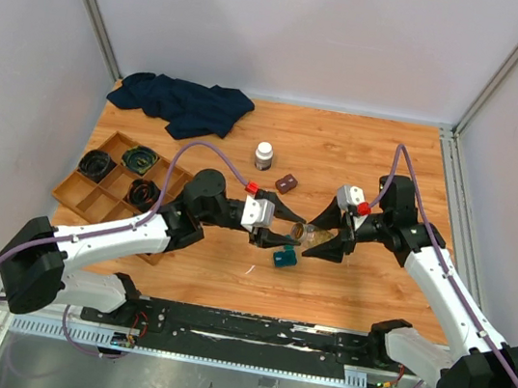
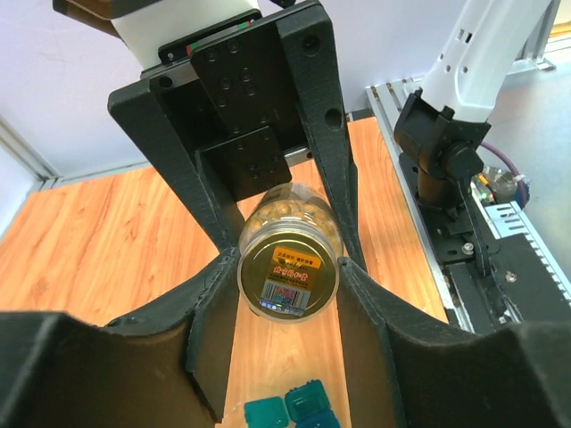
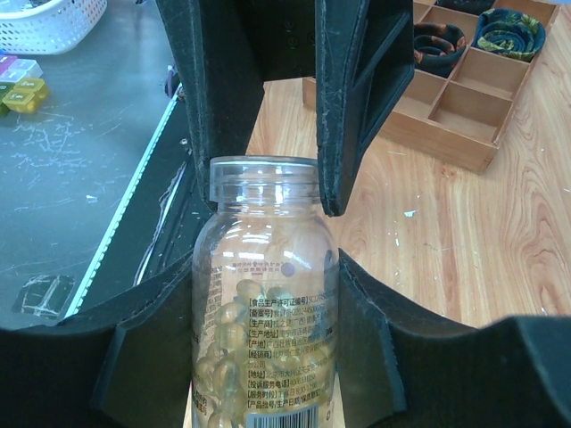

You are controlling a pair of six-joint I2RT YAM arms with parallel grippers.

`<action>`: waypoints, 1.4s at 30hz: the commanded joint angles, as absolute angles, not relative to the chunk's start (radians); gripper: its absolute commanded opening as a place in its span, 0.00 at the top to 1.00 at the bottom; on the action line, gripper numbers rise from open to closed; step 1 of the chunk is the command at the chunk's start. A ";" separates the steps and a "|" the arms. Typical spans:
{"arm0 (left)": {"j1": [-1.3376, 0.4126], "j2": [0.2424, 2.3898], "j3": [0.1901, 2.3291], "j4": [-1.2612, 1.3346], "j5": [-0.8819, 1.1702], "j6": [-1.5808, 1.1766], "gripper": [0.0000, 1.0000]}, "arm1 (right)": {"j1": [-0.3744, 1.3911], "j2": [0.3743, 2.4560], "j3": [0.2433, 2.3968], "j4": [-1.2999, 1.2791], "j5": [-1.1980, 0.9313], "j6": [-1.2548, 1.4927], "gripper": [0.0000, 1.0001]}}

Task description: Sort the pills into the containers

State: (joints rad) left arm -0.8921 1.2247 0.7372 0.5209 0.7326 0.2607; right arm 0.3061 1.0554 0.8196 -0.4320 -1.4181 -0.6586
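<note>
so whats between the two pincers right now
A clear pill bottle of yellow pills sits between the left pincer and the right pincer, clearest in the top view.

A dark blue cloth (image 1: 183, 103) lies crumpled at the far left; nearer, a wooden tray (image 1: 83, 195) holds coiled bands (image 1: 139, 159).

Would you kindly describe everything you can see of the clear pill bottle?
The bottle is clear plastic, capped, part-filled with yellow softgels, with a printed label and barcode. It lies roughly horizontal over the table, clamped round its body by the right tool, its mouth reaching into the left tool; whether that one touches it is unclear.
</note>
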 commanded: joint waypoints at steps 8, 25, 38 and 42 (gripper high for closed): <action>-0.895 1.238 0.781 0.543 0.640 -0.130 1.00 | 0.289 1.046 0.820 -0.366 -1.321 -0.570 0.99; -0.935 1.101 0.640 0.509 0.159 -0.852 1.00 | 0.275 1.054 0.813 -0.300 -1.229 -0.475 0.99; -0.936 1.034 0.637 0.539 0.165 -0.750 0.26 | 0.273 1.054 0.815 -0.322 -1.272 -0.498 0.99; -0.936 0.922 0.549 0.621 0.149 -0.626 0.07 | 0.269 1.052 0.820 -0.344 -1.295 -0.526 1.00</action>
